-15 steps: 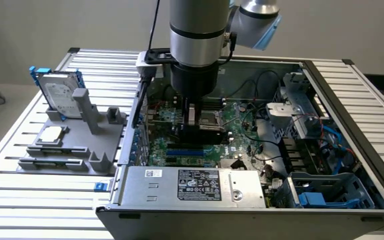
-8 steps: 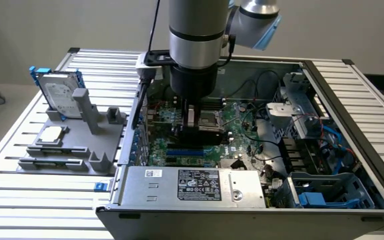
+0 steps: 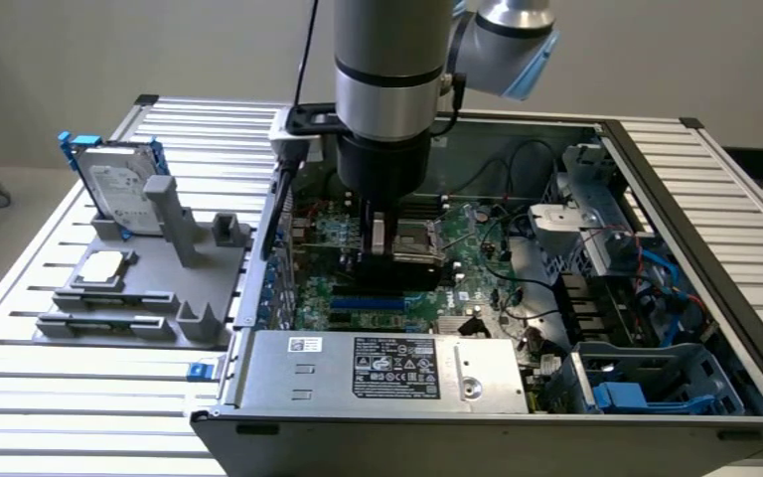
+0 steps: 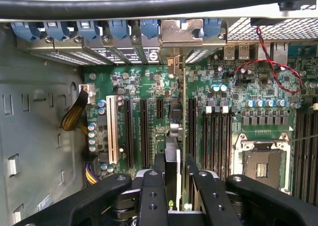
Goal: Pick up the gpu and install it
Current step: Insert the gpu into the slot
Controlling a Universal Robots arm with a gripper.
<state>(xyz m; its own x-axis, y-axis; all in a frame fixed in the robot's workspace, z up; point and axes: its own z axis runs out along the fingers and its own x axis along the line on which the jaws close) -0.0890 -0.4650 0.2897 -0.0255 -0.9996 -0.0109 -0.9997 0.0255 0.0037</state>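
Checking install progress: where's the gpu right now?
Wrist view: the gpu stands edge-on in the hand, inside the open case over the motherboard's black expansion slots, its silver bracket by the blue clips.

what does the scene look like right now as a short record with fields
end effector: shut on the gpu, lowered inside the open computer case
gpu: held edge-on, upright over the motherboard slots, silver bracket at the rear slot row
seating: cannot tell if fully pressed in
grey stand: at the exterior view's left, holding the hard drive and the processor chip
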